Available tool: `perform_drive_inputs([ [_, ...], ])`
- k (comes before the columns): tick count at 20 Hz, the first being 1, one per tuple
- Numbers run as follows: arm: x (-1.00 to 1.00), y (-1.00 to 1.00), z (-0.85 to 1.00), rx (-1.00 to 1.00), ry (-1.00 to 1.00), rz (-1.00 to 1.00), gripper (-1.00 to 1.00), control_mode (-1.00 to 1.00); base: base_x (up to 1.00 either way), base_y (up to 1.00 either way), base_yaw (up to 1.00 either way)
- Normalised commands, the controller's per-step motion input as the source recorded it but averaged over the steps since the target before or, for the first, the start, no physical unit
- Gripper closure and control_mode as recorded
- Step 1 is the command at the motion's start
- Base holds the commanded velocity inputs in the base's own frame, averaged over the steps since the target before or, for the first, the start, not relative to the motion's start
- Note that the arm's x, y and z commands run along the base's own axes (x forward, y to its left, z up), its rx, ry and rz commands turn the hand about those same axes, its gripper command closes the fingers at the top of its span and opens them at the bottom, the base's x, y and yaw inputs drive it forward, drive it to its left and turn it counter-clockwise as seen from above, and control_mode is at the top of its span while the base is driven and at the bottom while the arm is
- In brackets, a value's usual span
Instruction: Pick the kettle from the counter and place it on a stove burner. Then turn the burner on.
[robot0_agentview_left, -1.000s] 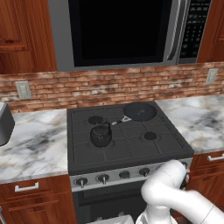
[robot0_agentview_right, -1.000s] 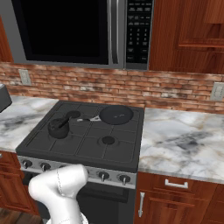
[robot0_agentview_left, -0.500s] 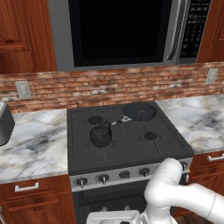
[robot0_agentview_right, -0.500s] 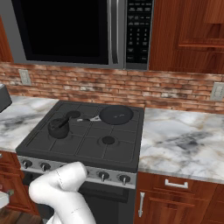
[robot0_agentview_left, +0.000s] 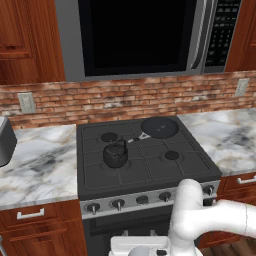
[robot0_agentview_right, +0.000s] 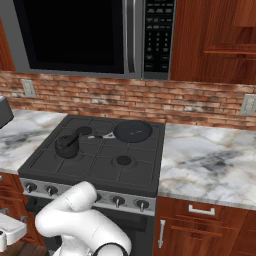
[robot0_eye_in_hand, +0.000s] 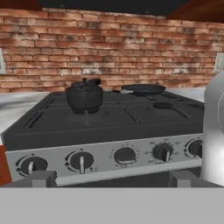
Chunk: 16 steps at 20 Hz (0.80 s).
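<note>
The small black kettle (robot0_agentview_left: 115, 154) (robot0_agentview_right: 66, 146) (robot0_eye_in_hand: 84, 97) stands upright on the cooktop's front-left stove burner (robot0_agentview_left: 102, 169), which it mostly covers. It is not on the white marble counter (robot0_agentview_left: 40, 165) (robot0_agentview_right: 210, 160). My gripper (robot0_eye_in_hand: 113, 178) hangs low in front of the stove, level with the row of knobs (robot0_eye_in_hand: 81, 161). It is open and nothing is between its fingertips (robot0_eye_in_hand: 41, 177). It is well short of the kettle and touches no knob.
A flat black pan (robot0_agentview_left: 159, 127) (robot0_agentview_right: 132, 131) (robot0_eye_in_hand: 143, 89) lies on the back-right burner. Several knobs (robot0_agentview_left: 118, 203) (robot0_agentview_right: 117, 201) line the stove front. A brick wall and a microwave (robot0_agentview_left: 140, 35) rise behind. My white arm (robot0_agentview_left: 200, 220) crosses in front of the stove.
The arm has brought the gripper closer to the stove, its forearm now reaching in from the right. The kettle and pan have not moved, and the gripper stays open.
</note>
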Motion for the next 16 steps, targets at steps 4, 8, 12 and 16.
perform_drive_inputs([
  [4, 0.09, 0.00, 0.00, 0.00, -0.01, 0.00, -1.00, -1.00, 0.00, 0.00, 0.00],
  [8, 0.23, 0.02, 0.00, 0.00, 0.00, 0.00, -1.00, -1.00, 0.00, 0.00, 0.00],
  [12, 0.30, 0.27, 0.00, 0.00, 0.00, 0.00, -1.00, -1.00, 0.00, 0.00, 0.00],
  [16, 0.26, 0.57, 0.00, 0.00, 0.00, 0.00, -1.00, -1.00, 0.00, 0.00, 0.00],
])
